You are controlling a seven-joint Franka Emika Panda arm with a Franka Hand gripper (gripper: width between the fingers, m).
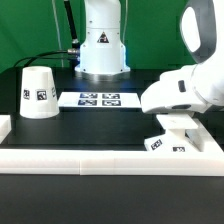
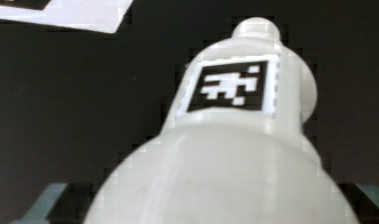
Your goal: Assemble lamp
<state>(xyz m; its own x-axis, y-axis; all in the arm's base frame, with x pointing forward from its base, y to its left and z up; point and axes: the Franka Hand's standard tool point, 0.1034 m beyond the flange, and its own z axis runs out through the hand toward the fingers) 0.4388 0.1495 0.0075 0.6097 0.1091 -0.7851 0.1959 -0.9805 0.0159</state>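
Observation:
In the wrist view the white bulb (image 2: 221,150) fills the picture. Its narrow neck points away from the camera and a black-and-white tag sits on its side. My gripper (image 2: 200,208) is shut on its round body, with a dark finger (image 2: 40,203) showing at each side. In the exterior view the arm's white hand covers the gripper and the bulb. The blocky base (image 1: 170,138) lies just below that hand at the exterior view's right, against the rail. The tapered shade (image 1: 38,92) stands mouth down at the exterior view's left, far from the gripper.
The marker board (image 1: 100,99) lies flat in the middle in front of the robot's pedestal (image 1: 102,50); its corner shows in the wrist view (image 2: 70,12). A long white rail (image 1: 90,160) borders the black table along the front and left.

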